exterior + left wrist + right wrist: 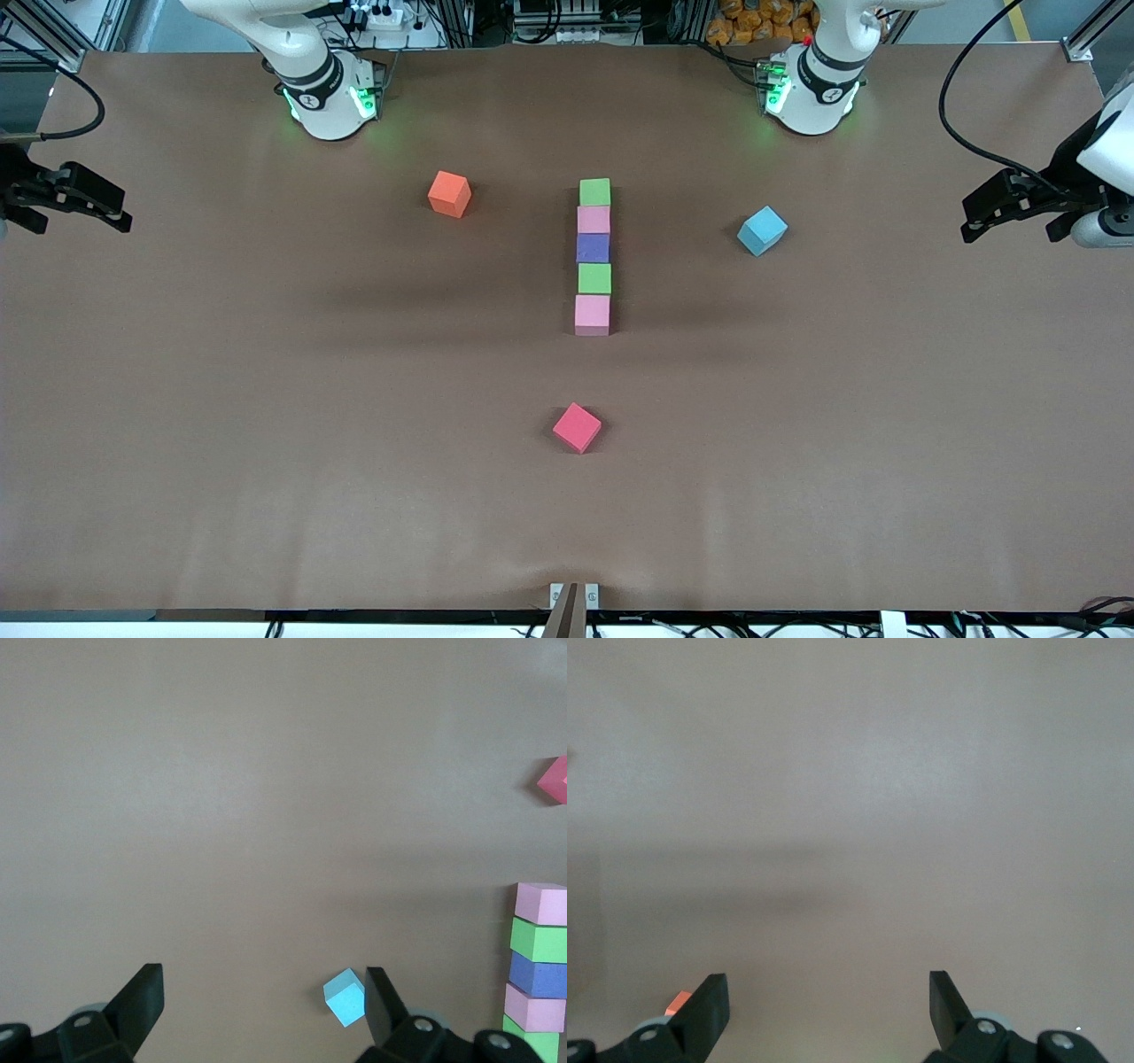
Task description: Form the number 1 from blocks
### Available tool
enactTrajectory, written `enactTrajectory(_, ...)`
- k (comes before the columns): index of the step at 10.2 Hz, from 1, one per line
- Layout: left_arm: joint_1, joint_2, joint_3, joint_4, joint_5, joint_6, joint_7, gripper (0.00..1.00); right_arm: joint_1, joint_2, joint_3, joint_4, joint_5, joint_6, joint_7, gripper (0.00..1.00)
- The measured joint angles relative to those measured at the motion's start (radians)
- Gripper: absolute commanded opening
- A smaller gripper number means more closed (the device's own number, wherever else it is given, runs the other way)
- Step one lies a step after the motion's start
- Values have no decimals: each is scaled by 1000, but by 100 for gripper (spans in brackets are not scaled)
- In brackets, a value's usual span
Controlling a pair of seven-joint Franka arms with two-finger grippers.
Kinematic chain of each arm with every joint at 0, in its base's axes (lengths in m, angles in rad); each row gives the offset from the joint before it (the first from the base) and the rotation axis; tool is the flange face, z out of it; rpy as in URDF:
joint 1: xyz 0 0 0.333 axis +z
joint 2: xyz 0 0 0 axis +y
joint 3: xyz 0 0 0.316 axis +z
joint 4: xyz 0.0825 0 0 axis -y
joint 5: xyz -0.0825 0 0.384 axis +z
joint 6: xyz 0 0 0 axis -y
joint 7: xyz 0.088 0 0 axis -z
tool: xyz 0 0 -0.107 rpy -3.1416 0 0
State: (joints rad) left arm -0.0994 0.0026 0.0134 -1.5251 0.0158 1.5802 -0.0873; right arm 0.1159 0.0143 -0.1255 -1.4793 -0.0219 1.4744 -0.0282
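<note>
Already 5 blocks sit edge to edge mid-table in a straight column [594, 263], its long axis running from the robots toward the front camera: green, pink, purple, green, pink. 3 matte foam cubes lie loose: the orange block [449, 194] toward the right arm's end, the blue block [762, 230] toward the left arm's end, the red-pink block [577, 427] nearest the camera. The left gripper [1005, 213] and right gripper [75, 202] hover released over the table's ends. Blue looks likeliest for the left arm.

Left wrist view: red-pink block [555, 780] and lowest green block [532, 1038] clipped by frame edge. Right wrist view: orange block [678, 1002] mostly hidden by a finger.
</note>
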Motion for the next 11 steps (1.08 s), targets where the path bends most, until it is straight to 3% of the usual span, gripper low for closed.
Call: enactTrajectory(11,0,0,1,0,0,-20,-9,100,11,2,0,1,0,6,0,100)
